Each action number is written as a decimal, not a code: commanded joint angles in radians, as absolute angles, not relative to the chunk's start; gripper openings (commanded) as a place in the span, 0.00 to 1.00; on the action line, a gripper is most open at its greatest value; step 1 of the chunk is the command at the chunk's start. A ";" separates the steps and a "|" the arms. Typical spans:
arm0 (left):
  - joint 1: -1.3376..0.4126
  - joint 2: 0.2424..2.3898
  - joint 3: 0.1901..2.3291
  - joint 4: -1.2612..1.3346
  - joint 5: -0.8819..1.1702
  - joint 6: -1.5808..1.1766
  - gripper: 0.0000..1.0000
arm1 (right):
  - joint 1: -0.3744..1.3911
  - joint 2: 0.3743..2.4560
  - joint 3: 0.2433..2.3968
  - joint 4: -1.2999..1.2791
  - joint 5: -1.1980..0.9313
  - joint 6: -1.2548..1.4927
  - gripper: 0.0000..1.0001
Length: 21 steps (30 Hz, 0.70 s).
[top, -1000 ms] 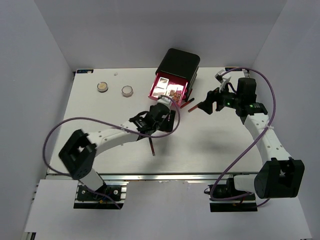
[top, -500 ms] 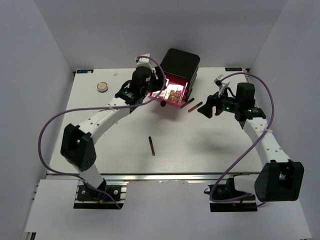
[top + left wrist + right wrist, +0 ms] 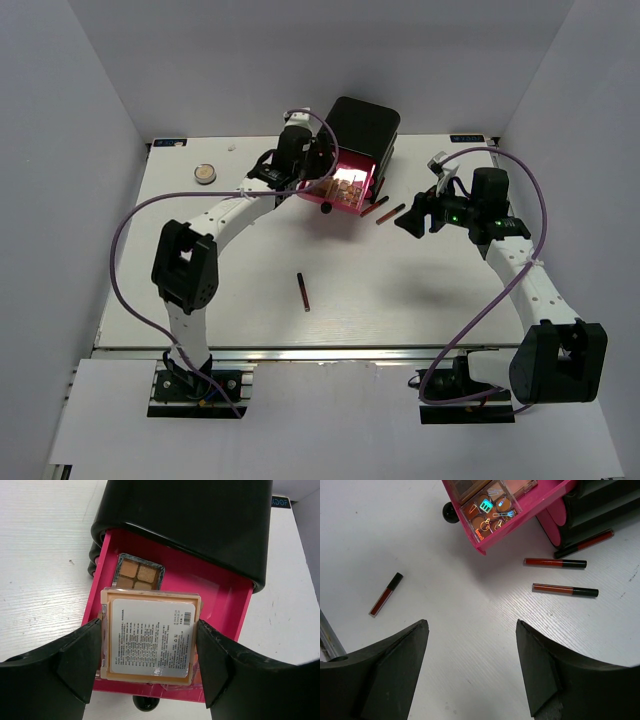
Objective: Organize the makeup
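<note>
Left jaws clamp square palette (image 3: 150, 640) label-up over open pink drawer (image 3: 230, 600), another palette (image 3: 139, 573) already inside. Lower it flat, stay within drawer walls, release low. Right jaws wide, empty, over bench (image 3: 470, 630) near red sticks (image 3: 565, 590)

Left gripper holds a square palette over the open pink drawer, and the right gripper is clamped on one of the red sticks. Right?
Not quite. The right gripper is open and empty: the right wrist view shows the red sticks lying on the table, none in its grasp. The left gripper does hold the square palette over the open pink drawer.
</note>
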State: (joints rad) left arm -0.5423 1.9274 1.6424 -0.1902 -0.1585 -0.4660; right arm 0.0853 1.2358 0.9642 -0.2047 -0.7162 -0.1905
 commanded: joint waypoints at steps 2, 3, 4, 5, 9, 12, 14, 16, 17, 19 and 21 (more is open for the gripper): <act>-0.541 1.930 1.669 -0.176 -0.133 -0.446 0.49 | 0.081 1.213 0.956 -0.160 -0.732 -0.187 0.76; -0.541 1.933 1.666 -0.176 -0.138 -0.446 0.51 | 0.081 1.215 0.956 -0.160 -0.733 -0.187 0.76; -0.541 1.937 1.660 -0.172 -0.140 -0.442 0.55 | 0.081 1.215 0.956 -0.160 -0.735 -0.187 0.76; -0.540 1.939 1.657 -0.170 -0.140 -0.437 0.57 | 0.081 1.215 0.956 -0.160 -0.735 -0.187 0.76; -0.541 1.944 1.663 -0.178 -0.149 -0.433 0.81 | 0.083 1.216 0.954 -0.160 -0.733 -0.184 0.76; -0.541 1.934 1.664 -0.172 -0.149 -0.437 0.98 | 0.081 1.216 0.954 -0.163 -0.735 -0.184 0.76; -0.541 1.916 1.664 -0.167 -0.147 -0.446 0.98 | 0.081 1.218 0.957 -0.166 -0.741 -0.189 0.76; -0.541 1.899 1.664 -0.164 -0.153 -0.452 0.98 | 0.081 1.220 0.960 -0.170 -0.750 -0.196 0.76; -0.541 1.890 1.667 -0.166 -0.155 -0.453 0.98 | 0.081 1.221 0.965 -0.172 -0.755 -0.213 0.77; -0.541 1.855 1.664 -0.176 -0.158 -0.465 0.98 | 0.081 1.223 0.972 -0.193 -0.765 -0.241 0.77; -0.541 1.801 1.649 -0.193 -0.179 -0.477 0.98 | 0.081 1.221 0.989 -0.199 -0.775 -0.290 0.77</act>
